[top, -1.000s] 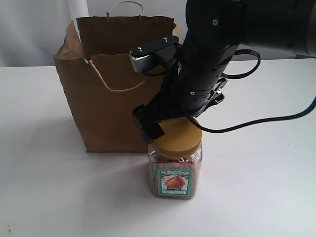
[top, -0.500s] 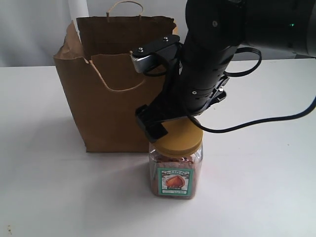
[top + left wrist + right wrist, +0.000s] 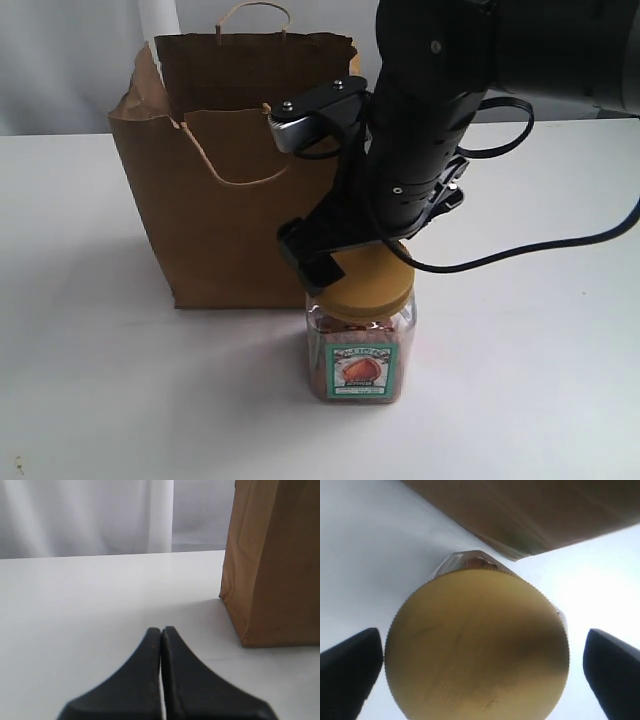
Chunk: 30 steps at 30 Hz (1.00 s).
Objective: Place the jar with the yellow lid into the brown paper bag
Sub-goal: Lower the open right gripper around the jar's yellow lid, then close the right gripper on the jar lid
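A clear, square-sided plastic jar with a wide round yellow lid [image 3: 362, 345] is seen standing upright on the flat white table [image 3: 520, 390]. Red-brown food is packed inside it. A green-edged label [image 3: 361, 370] with an orange picture is stuck on its front. The jar is set just in front of the tall brown paper bag [image 3: 220, 220], near the bag's bottom corner on the right of the outside view. The jar is outside the bag. The bag is stood upright. Its top edge is torn and ragged, and loop handles [image 3: 255, 12] made of paper cord are fixed to it.

The right gripper [image 3: 365, 255] is held just above the jar, at the end of a thick black arm [image 3: 430, 120]. A black cable [image 3: 540, 245] is hung from that arm. In the right wrist view the yellow lid [image 3: 477, 647] fills the middle. The two black fingers [image 3: 347, 672] are spread wide, one at each side of the lid. So this pincer is opened and nothing is gripped by it. A clear gap is seen beside one finger. The other finger is so near the lid's rim that it cannot be told if they touch. The bag's bottom edge [image 3: 535, 510] is seen just past the lid.

The left gripper [image 3: 161, 632] is pressed closed, tip against tip, with nothing caught between. It is held low over the white table. The brown bag's side [image 3: 275, 565] is seen near it but apart from it. A white curtain [image 3: 100, 515] is hung behind the table.
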{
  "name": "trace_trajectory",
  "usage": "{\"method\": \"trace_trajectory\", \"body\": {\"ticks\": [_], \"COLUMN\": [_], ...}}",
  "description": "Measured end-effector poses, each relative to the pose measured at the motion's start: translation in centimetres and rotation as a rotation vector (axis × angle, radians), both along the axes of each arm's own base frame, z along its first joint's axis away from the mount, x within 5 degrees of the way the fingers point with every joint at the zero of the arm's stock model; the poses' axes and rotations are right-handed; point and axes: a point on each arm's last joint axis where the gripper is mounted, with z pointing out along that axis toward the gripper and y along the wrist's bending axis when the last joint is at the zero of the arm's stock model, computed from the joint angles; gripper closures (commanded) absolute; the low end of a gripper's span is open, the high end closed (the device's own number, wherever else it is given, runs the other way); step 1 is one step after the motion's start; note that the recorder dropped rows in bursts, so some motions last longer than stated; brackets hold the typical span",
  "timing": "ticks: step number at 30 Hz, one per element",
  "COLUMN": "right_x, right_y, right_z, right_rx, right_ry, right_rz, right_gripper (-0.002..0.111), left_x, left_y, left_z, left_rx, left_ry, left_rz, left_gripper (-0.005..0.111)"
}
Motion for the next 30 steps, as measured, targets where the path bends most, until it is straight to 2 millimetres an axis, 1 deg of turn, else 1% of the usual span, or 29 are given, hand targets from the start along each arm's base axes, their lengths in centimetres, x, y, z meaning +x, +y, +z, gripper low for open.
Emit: {"method": "trace_trajectory", "body": {"ticks": [12,14,17,25,26,28,29,30], "right_x": [-0.3,-0.2,0.3,0.5,0.5,0.5,0.5,0.5], "right_y": [0.0,0.1,0.4,0.6,0.6,0.6,0.6,0.5], "right_z": [-0.1,-0.4,-1.8,-2.1,-2.1,-2.1,-2.1,-2.1], "right_rx": [-0.001,0.002,-0.005,0.007,0.007,0.006,0.005,-0.002], "right_ry": [0.036,0.048,0.077,0.075,0.075,0.077,0.079,0.078], "right_rz": [-0.003,-0.004,-0.006,-0.008,-0.008,-0.008,-0.008,-0.007], "right_gripper": [0.003,0.003,0.003,0.004,0.005,0.011,0.022,0.027], "left_x": [0.0,0.0,0.0,0.0,0.0,0.0,0.0,0.0], "left_y": [0.0,0.0,0.0,0.0,0.0,0.0,0.0,0.0], "left_z": [0.0,0.0,0.0,0.0,0.0,0.0,0.0,0.0], "left_rx": [0.000,0.000,0.000,0.000,0.000,0.000,0.000,0.000], "left_ry": [0.000,0.000,0.000,0.000,0.000,0.000,0.000,0.000], "left_rz": [0.000,0.000,0.000,0.000,0.000,0.000,0.000,0.000], "left_gripper": [0.106,0.106,0.106,0.106,0.106,0.106,0.106,0.106]}}
